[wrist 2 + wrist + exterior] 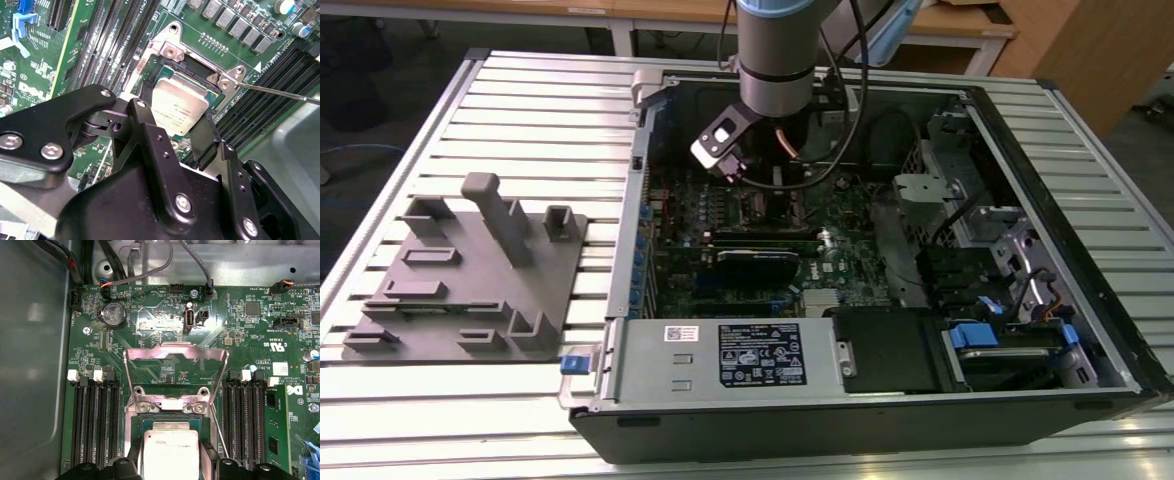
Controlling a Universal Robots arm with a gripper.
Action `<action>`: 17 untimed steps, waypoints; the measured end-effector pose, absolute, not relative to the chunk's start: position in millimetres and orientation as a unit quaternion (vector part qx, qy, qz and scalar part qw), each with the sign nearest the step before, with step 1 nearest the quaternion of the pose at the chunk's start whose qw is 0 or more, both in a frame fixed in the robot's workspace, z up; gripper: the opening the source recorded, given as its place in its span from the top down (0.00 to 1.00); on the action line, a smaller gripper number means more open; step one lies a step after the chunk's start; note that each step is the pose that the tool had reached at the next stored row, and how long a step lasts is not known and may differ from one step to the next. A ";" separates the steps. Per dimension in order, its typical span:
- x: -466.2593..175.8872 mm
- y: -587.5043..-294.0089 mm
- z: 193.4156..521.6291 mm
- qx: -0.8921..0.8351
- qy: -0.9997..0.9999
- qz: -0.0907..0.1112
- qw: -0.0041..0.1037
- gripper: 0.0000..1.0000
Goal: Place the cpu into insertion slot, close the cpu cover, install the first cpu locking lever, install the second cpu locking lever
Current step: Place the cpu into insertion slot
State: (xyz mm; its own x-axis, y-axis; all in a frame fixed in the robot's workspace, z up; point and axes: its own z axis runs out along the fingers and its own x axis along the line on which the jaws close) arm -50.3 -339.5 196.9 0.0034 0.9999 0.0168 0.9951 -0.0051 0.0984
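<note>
The cpu (169, 452), a pale silver square, lies low in the insertion slot (196, 67) on the green motherboard. My gripper (170, 467) straddles it, one black finger (202, 137) against each of two opposite edges, shut on it. Whether the chip rests fully in the slot I cannot tell. Behind the slot the cpu cover (175, 354) stands tilted up and open, a thin metal frame with a large window. A thin wire locking lever (280, 94) sticks out unlatched beside the slot. In the exterior view the gripper (767, 195) hangs inside the open computer case.
Long black memory slots (95, 425) flank the socket on both sides. A coin battery (112, 315) and cables lie beyond the cover. The case walls (1067, 230) ring the board. A grey fixture plate (467, 270) sits on the slatted table at the exterior view's left.
</note>
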 end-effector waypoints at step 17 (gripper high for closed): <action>-50.3 -339.7 195.4 0.708 0.705 0.041 0.029 0.46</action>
State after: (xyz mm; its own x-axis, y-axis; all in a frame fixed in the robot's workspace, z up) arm -50.3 -339.7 195.4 0.0039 0.9998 0.0171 0.9951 -0.0056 0.0985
